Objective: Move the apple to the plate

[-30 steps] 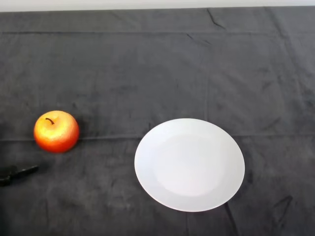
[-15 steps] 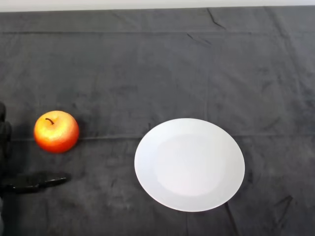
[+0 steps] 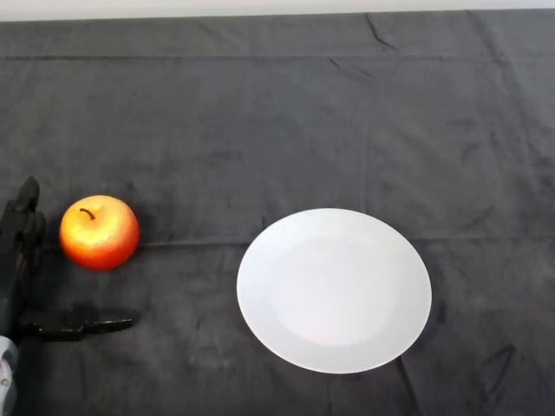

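Apple and fingers: the apple [image 3: 99, 232] sits on the surface just right of the fingers [image 3: 21, 227] at the left edge of the view, with a narrow strip of dark cloth showing between them, so they are near but apart. The thumb [image 3: 82, 325] lies nearer the camera than the apple, pointing right, and it too is clear of the fruit.

Left hand: the black left hand [image 3: 16, 269] comes in from the lower left edge. Its fingers reach straight up the view along the apple's left side while the thumb sticks out to the right, so the hand is spread wide and holds nothing. A bit of silver-grey arm [image 3: 5, 381] shows at the bottom left corner.

Apple's look: round and glossy, red at the sides and base, shading to orange-yellow on top, with a short dark curved stem standing in the dimple. It sits upright, stem up.

Apple's place: on the left part of the surface, well apart from the plate, level with the plate's far rim.

Plate: the white round plate [image 3: 334, 227] lies flat, right of centre and toward the near edge.

Surface: the surface [image 3: 277, 121] is covered by a dark grey cloth with a few creases.
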